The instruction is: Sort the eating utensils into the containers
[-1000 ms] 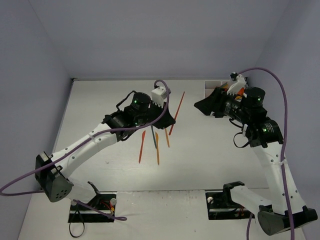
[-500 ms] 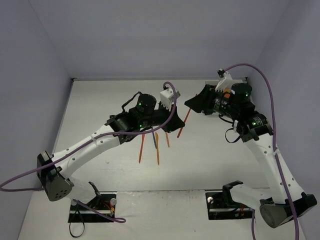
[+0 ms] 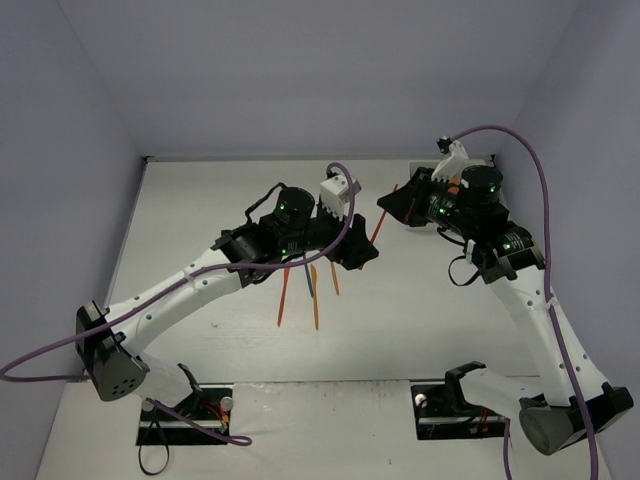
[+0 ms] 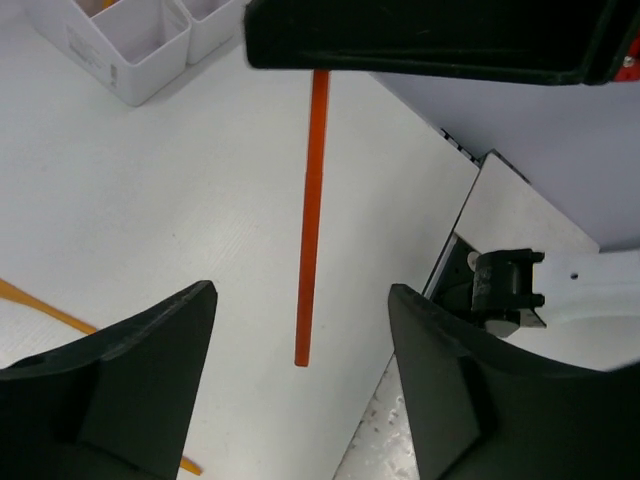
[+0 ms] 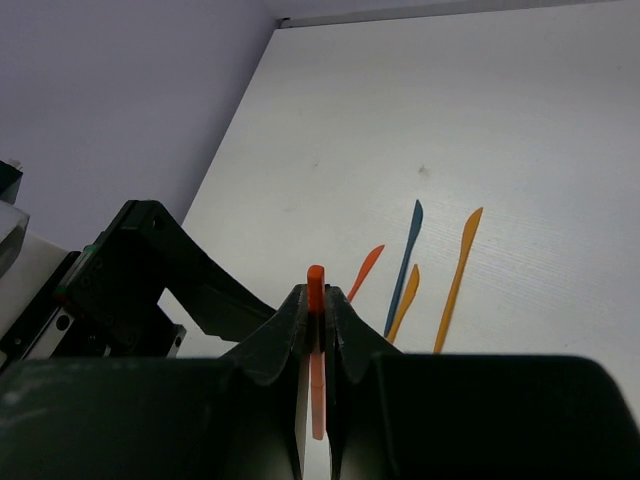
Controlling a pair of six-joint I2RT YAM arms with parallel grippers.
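Left gripper (image 4: 300,300) opened; right wrist view shows red utensil (image 5: 316,282) pinched.

At frame centre a thin red plastic utensil (image 4: 312,200), clamped in the right claw (image 3: 386,203), runs between the spread fingers of the left claw (image 4: 300,293). The white worktop (image 3: 180,220) at frame left holds an orange utensil.

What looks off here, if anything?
Nothing damaged or spilled. Only oddity: the red utensil is pinched near one end by the right gripper, sticking out long and unsupported between the open fingers of the left gripper, touching neither. It could swing or slip.
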